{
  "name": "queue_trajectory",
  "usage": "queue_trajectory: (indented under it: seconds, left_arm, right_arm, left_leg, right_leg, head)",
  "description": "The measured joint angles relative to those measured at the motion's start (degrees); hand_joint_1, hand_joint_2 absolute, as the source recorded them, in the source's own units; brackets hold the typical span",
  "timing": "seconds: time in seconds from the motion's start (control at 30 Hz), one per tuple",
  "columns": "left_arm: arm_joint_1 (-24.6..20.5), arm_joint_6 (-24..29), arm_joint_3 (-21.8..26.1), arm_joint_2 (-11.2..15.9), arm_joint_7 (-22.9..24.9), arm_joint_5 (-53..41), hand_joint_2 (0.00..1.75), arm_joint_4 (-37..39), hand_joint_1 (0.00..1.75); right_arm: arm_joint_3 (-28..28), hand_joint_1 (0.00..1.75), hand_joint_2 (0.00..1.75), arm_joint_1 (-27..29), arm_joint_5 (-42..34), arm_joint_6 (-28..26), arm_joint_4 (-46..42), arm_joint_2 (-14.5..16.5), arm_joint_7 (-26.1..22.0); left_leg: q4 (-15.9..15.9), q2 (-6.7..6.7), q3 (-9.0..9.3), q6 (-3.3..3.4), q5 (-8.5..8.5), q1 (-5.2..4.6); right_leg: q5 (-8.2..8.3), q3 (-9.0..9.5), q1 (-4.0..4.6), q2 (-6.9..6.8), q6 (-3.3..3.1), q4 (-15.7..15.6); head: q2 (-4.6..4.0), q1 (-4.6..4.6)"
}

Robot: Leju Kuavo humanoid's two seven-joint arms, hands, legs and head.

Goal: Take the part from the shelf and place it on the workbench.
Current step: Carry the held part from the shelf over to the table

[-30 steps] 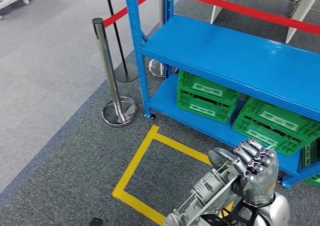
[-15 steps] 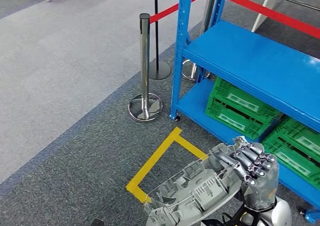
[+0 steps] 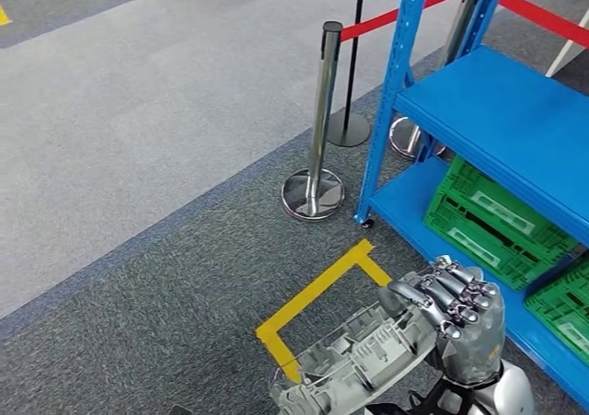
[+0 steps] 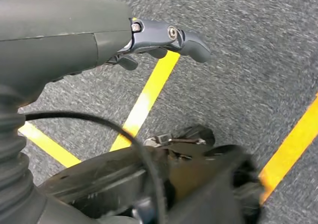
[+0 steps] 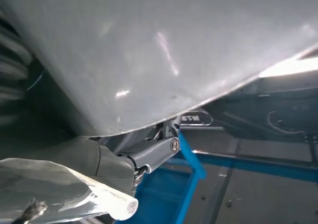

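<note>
Gripping the long grey ribbed moulded plastic part [image 3: 358, 355] at one end, right hand [image 3: 458, 328] carries it crosswise leftward; left hand [image 4: 165, 37] holds nothing, fingers loosely extended.

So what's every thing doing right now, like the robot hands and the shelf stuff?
Right robot hand: fingers wrapped over one end of the grey part.
Grey part: held up off the floor, sticking out sideways.
Left robot hand: holding nothing, hanging above the yellow tape.
Green crates: lying on the blue shelf's bottom level.
Red rope: stretched from the silver post.
</note>
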Motion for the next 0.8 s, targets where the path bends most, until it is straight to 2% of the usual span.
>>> queue_trajectory:
  seconds: [0.07,0.1,0.17,0.2,0.23,0.3,0.33,0.37,0.4,0.43,0.47,0.5,0.53,0.57,0.6,0.67,0.7,0.73,0.8]
  left_arm:
    - [-0.12,-0.01,-0.03,0.08,0.00,-0.16,1.75,0.00,0.00]
    - [-0.14,-0.01,-0.04,0.10,0.00,-0.23,1.75,0.00,0.00]
    - [0.02,0.00,-0.05,0.15,0.01,-0.30,1.75,0.00,0.00]
    - [0.11,0.02,-0.05,0.16,0.01,-0.30,1.75,0.00,0.00]
    - [0.12,0.04,-0.05,0.17,0.01,-0.31,1.75,0.00,0.00]
    - [-0.05,0.09,-0.05,0.13,0.01,-0.34,1.75,0.00,0.00]
    - [-0.15,0.10,-0.05,0.10,0.01,-0.35,1.75,0.00,0.00]
    - [-0.20,0.08,-0.06,0.07,0.01,-0.36,1.75,0.00,0.00]
    - [-0.18,0.02,-0.06,0.05,0.02,-0.36,1.75,0.00,0.00]
    - [-0.16,-0.03,-0.06,0.06,0.04,-0.35,1.75,0.00,0.00]
    - [-0.14,-0.09,-0.06,0.07,0.07,-0.34,1.75,0.00,0.00]
    - [-0.12,-0.13,-0.05,0.08,0.09,-0.34,1.75,0.00,0.00]
    - [-0.19,-0.17,-0.05,0.10,0.11,-0.37,1.75,0.00,0.00]
    - [-0.25,-0.24,-0.06,0.12,0.12,-0.43,1.75,0.00,0.00]
    - [-0.24,-0.31,-0.07,0.14,0.18,-0.54,1.75,0.00,0.00]
    - [-0.07,-0.46,-0.08,0.23,0.38,-0.84,1.75,0.00,0.00]
    - [0.06,-0.50,-0.09,0.25,0.51,-0.98,1.75,0.00,0.00]
    - [0.09,-0.53,-0.12,0.27,0.60,-1.07,1.75,0.00,0.00]
    - [-0.04,-0.55,-0.19,0.25,0.69,-1.16,1.75,0.00,0.00]
  right_arm:
    - [0.08,1.75,1.75,-0.05,0.07,0.00,-0.01,-0.03,0.21]
    - [0.13,1.75,1.75,-0.07,0.11,0.00,-0.01,-0.04,0.30]
    - [0.20,1.75,1.75,-0.12,0.16,0.00,-0.02,-0.07,0.40]
    - [0.24,1.75,1.75,-0.16,0.17,0.00,-0.04,-0.12,0.42]
    - [0.25,1.75,1.75,-0.18,0.16,0.00,-0.10,-0.18,0.45]
    - [0.26,1.75,1.75,-0.11,0.15,0.00,-0.17,-0.35,0.51]
    - [0.27,1.75,1.75,-0.06,0.13,0.00,-0.19,-0.43,0.53]
    - [0.31,1.75,1.75,0.00,0.06,0.00,-0.18,-0.50,0.54]
    - [0.35,1.75,1.75,-0.01,-0.05,0.00,-0.17,-0.60,0.55]
    - [0.40,1.75,1.75,-0.05,-0.19,0.00,-0.16,-0.68,0.55]
    - [0.44,1.75,1.75,-0.09,-0.31,0.00,-0.16,-0.74,0.55]
    - [0.46,1.75,1.75,-0.14,-0.39,0.00,-0.16,-0.83,0.56]
    - [0.49,1.75,1.75,-0.14,-0.43,0.00,-0.16,-0.91,0.60]
    - [0.54,1.75,1.75,-0.16,-0.48,0.00,-0.19,-0.98,0.70]
    - [0.60,1.75,1.75,-0.19,-0.54,0.00,-0.21,-1.07,0.83]
    - [0.78,1.75,1.75,-0.40,-0.61,0.00,-0.25,-1.19,1.13]
    - [0.88,1.75,1.75,-0.56,-0.61,0.00,-0.25,-1.23,1.24]
    - [0.98,1.75,1.75,-0.69,-0.59,0.00,-0.27,-1.27,1.33]
    - [1.14,1.75,1.75,-0.78,-0.57,0.00,-0.29,-1.33,1.50]
  left_leg:
    - [-5.33,2.18,2.65,0.76,1.38,-0.72]
    - [-6.11,2.68,2.92,1.04,1.21,-1.05]
    - [-6.57,1.47,2.89,1.60,1.38,-1.05]
    - [-6.93,0.80,3.09,1.94,1.53,-0.90]
    - [-7.31,0.13,3.29,2.30,1.74,-0.72]
    - [-7.67,-1.25,3.50,2.78,1.90,-0.54]
    - [-7.65,-2.00,3.48,2.90,1.89,-0.56]
    - [-7.62,-2.78,3.48,2.94,1.86,-0.58]
    - [-7.55,-3.59,3.52,2.95,1.85,-0.58]
    - [-7.42,-4.47,3.56,2.90,1.81,-0.53]
    - [-7.20,-5.35,3.58,2.76,1.72,-0.44]
    - [-6.90,-6.22,3.52,2.52,1.57,-0.33]
    - [-6.40,-7.02,3.30,2.23,1.38,-0.32]
    - [-6.02,-7.72,2.96,1.90,1.31,-0.28]
    - [-5.79,-8.39,2.58,1.56,1.36,-0.24]
    - [-5.71,-9.58,2.03,0.90,1.64,-0.10]
    - [-5.37,-9.01,1.81,0.57,1.47,-0.17]
    - [-4.23,-7.65,1.28,0.27,0.82,-0.24]
    - [1.24,-3.80,-1.26,-0.25,-1.95,-0.27]
  right_leg:
    - [-0.37,0.27,0.25,-1.17,0.54,0.03]
    - [-0.52,0.36,0.35,-1.77,0.84,-0.01]
    - [-0.83,0.61,0.33,-2.75,1.45,-0.18]
    - [-1.36,0.58,0.23,-2.02,1.69,0.17]
    - [-2.38,0.06,0.16,-0.58,1.86,1.54]
    - [-5.69,-2.87,0.09,3.07,1.93,7.91]
    - [-7.25,-4.90,0.11,3.98,1.94,11.87]
    - [-8.04,-6.58,0.12,4.33,1.99,14.83]
    - [-7.66,-7.42,0.11,4.44,2.03,15.86]
    - [-6.07,-7.18,0.05,4.50,2.10,14.61]
    - [-3.68,-5.96,-0.08,4.88,2.18,11.41]
    - [-1.70,-4.38,-0.31,6.08,2.30,7.70]
    - [-0.42,-2.92,-0.56,7.51,2.39,4.31]
    - [0.07,-1.91,-0.72,8.72,2.39,2.29]
    - [-0.14,-1.50,-0.74,9.47,2.29,1.60]
    - [-0.10,-1.24,-0.65,8.49,1.81,1.51]
    - [-0.03,-1.11,-0.67,7.75,1.54,1.42]
    - [-0.01,-0.92,-0.71,6.91,1.24,1.29]
    - [-0.17,-0.56,-0.52,5.08,0.70,1.14]
  head:
    - [0.00,0.03]
    - [0.00,0.03]
    - [0.00,0.03]
    - [0.00,0.07]
    - [0.00,0.18]
    - [0.00,0.47]
    - [0.00,0.54]
    - [0.00,0.57]
    - [0.00,0.57]
    - [0.00,0.57]
    - [0.00,0.58]
    - [0.00,0.58]
    - [0.00,0.61]
    - [0.00,0.64]
    - [0.01,0.63]
    - [0.01,0.60]
    - [0.01,0.47]
    - [0.01,0.21]
    - [0.00,-0.28]
